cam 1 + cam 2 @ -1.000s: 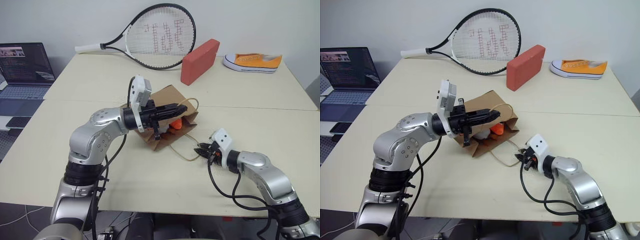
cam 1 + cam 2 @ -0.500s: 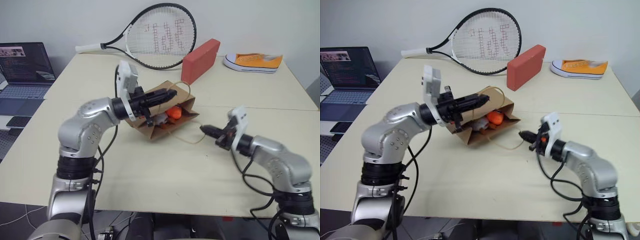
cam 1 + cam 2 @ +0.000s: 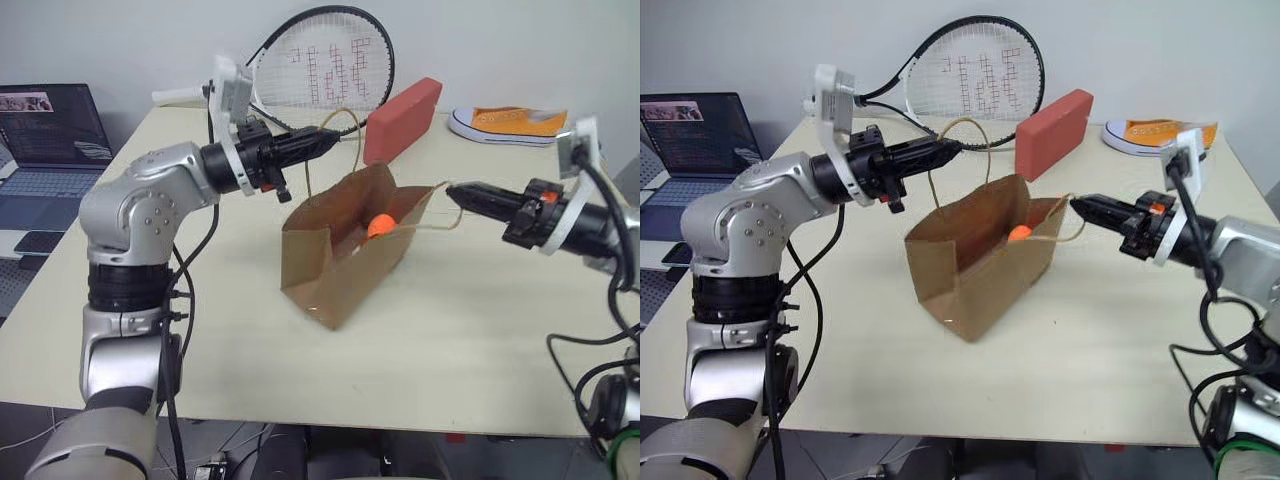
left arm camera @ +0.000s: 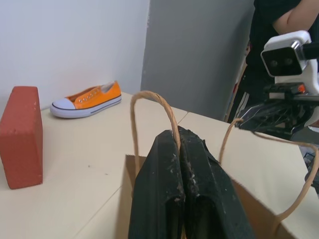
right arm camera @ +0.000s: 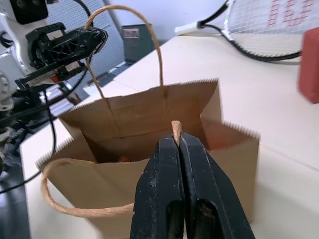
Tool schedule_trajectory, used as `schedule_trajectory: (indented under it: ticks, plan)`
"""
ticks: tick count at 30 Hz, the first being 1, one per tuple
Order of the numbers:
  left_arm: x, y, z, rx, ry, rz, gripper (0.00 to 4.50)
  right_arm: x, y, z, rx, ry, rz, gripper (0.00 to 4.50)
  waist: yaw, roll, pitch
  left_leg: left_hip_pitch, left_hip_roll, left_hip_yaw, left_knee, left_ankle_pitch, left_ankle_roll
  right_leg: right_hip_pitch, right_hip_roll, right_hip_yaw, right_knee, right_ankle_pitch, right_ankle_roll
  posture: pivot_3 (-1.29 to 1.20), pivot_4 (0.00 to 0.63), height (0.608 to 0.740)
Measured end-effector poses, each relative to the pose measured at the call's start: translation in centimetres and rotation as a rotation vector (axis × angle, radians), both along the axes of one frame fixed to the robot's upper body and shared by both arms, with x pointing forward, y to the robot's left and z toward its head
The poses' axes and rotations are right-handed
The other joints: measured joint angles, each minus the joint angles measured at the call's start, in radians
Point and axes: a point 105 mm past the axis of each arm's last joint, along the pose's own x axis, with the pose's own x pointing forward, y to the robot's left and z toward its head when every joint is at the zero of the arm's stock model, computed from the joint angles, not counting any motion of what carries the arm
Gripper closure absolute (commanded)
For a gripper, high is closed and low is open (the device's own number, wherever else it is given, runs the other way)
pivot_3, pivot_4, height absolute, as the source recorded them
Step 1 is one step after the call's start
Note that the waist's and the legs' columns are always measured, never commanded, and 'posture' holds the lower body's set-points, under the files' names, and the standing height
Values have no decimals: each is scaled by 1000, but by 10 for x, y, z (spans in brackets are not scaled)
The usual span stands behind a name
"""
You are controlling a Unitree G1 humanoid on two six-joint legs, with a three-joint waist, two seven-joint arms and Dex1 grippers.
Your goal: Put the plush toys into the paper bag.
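Paper bag (image 3: 345,262) raised upright; left gripper (image 3: 325,134), right gripper (image 3: 452,193) pinching handles.

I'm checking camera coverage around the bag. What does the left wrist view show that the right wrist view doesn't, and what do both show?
Left wrist view alone: the orange-and-white sneaker on the cream table, and a person in dark clothing behind the right gripper.

Right wrist view alone: the black-framed tennis racket and the brown paper bag's interior, with a bit of orange low inside.

Both: the brown paper bag with its twisted loop handles, the red rectangular block, and a shut gripper pinching a handle, the left gripper included.
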Motion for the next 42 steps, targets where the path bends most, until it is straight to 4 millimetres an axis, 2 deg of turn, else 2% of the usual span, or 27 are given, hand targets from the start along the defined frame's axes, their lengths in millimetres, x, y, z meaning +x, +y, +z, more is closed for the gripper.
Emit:
schedule_trajectory:
  ticks: [5,13,18,21,24,29,34,39,42]
  plan:
    - [3,-17,-17,31,28,-59,4500,2,1,-4,13,39,16,4436,0,0,0,-1,0,0,0,0,0,-1,0,0,0,0,0,0,150,740]
    - [7,-33,-26,37,-8,-95,4500,-1,0,-1,7,34,13,4436,0,0,0,-1,0,0,0,0,0,-1,0,0,0,0,0,0,150,740]
    - [11,-35,-31,40,-7,-86,4500,4,-5,-16,13,72,-48,4436,-2,0,0,-1,0,0,0,0,0,-2,0,0,1,0,0,0,150,740]
    - [9,-37,-33,53,-10,-108,3993,10,-8,-19,29,81,-100,4500,-2,0,0,-1,0,0,0,0,0,-1,0,0,1,0,0,0,150,740]
    - [9,-37,-37,63,13,-124,3110,12,-9,-19,33,79,-116,3927,-1,0,0,-1,0,0,0,0,0,-1,0,0,0,0,0,0,150,740]
    - [3,-30,-38,89,6,-145,1660,12,-8,-17,22,70,-109,2172,-2,0,0,-1,0,0,0,0,0,-2,0,0,1,0,0,0,150,740]
    - [2,-8,-42,113,21,-92,162,9,-12,-11,1,43,-113,470,-2,0,0,-1,0,0,0,0,0,-2,0,0,0,0,0,0,150,740]
    - [-11,20,-46,106,19,-59,76,-1,-17,-3,-47,-1,-59,465,-1,0,0,-1,1,0,-1,0,0,-2,0,0,0,-1,-1,0,150,740]
    - [-18,28,-48,87,33,-53,76,-6,-22,-1,-81,-28,-45,465,-1,0,1,-1,1,1,-1,0,0,-2,0,0,0,-1,-1,0,150,740]
